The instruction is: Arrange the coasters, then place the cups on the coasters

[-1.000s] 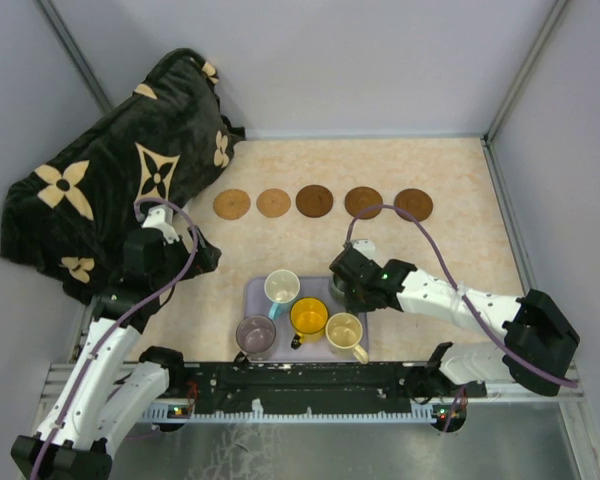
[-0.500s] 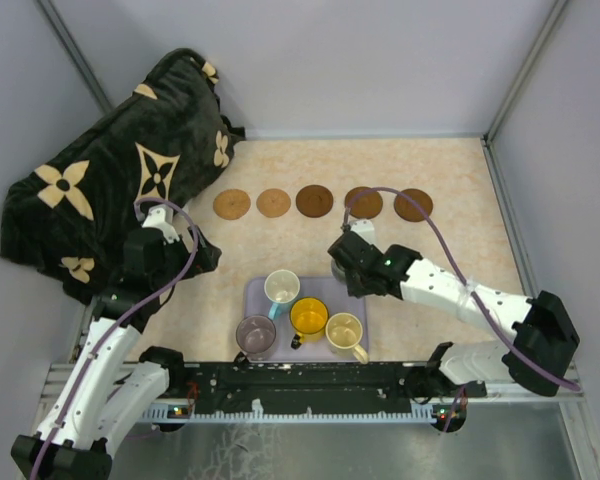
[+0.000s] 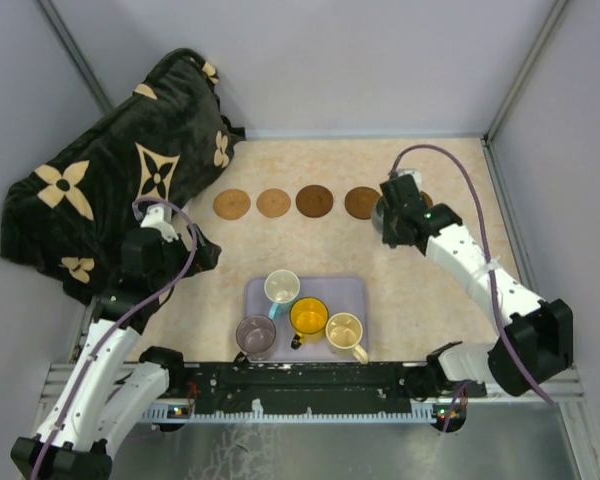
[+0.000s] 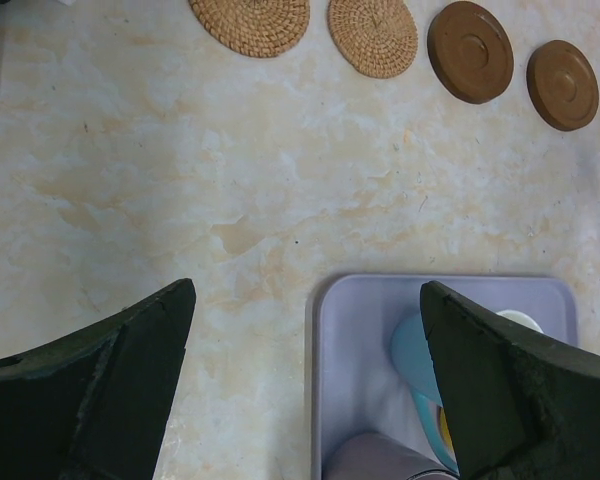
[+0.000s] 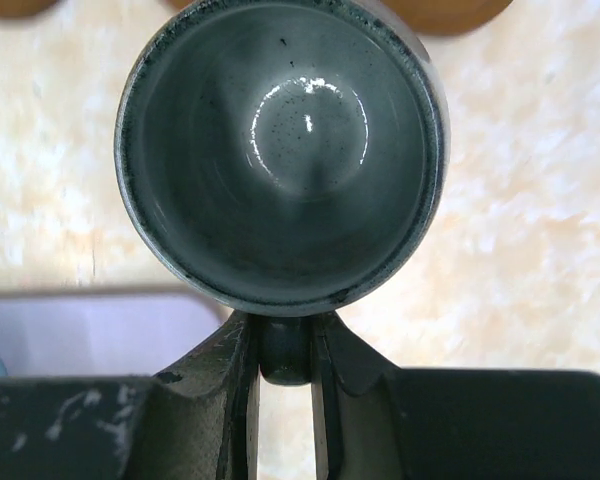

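Five round coasters lie in a row at the back: two tan (image 3: 232,204) (image 3: 273,203), then brown ones (image 3: 314,200) (image 3: 361,202); my right arm mostly covers the rightmost coaster (image 3: 427,199). My right gripper (image 3: 386,218) is shut on the handle of the dark grey-green cup (image 5: 280,150), held upright above the table between the two right-hand coasters. On the lavender tray (image 3: 342,290) stand the white cup with blue handle (image 3: 281,287), the yellow cup (image 3: 308,316), the cream cup (image 3: 344,331) and the purple-grey cup (image 3: 255,333). My left gripper (image 4: 308,290) hangs open over bare table just behind and to the left of the tray, holding nothing.
A dark blanket with tan flower shapes (image 3: 120,170) is heaped at the back left, reaching my left arm. Grey walls close in the table at the back and both sides. Bare table lies between the tray and the coaster row.
My right gripper has carried the dark grey-green cup off the tray, back and to the right, to the right end of the coaster row. The left arm has not moved.
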`<state>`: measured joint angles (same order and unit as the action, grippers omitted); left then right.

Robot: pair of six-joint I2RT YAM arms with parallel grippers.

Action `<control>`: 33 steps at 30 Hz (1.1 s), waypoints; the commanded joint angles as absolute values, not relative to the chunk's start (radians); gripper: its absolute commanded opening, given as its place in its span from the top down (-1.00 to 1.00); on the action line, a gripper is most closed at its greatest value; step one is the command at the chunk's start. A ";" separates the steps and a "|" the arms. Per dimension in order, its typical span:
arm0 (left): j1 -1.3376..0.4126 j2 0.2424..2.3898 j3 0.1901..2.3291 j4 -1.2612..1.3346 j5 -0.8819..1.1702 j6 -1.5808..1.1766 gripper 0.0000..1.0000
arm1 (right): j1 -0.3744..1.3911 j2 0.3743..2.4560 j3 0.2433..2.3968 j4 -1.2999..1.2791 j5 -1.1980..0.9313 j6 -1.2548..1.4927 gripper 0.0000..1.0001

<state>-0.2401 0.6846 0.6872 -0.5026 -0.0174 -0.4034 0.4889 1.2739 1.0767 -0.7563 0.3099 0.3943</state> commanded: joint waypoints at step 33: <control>-0.239 0.820 0.691 -0.350 0.042 -0.408 -0.99 | 0.046 1.696 1.281 -0.276 0.106 0.129 1.00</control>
<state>-0.2401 0.8200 0.6872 -0.3740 0.0284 -0.4080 0.0555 1.7061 1.2125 -0.4026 0.1066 0.1410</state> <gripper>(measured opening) 0.997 0.194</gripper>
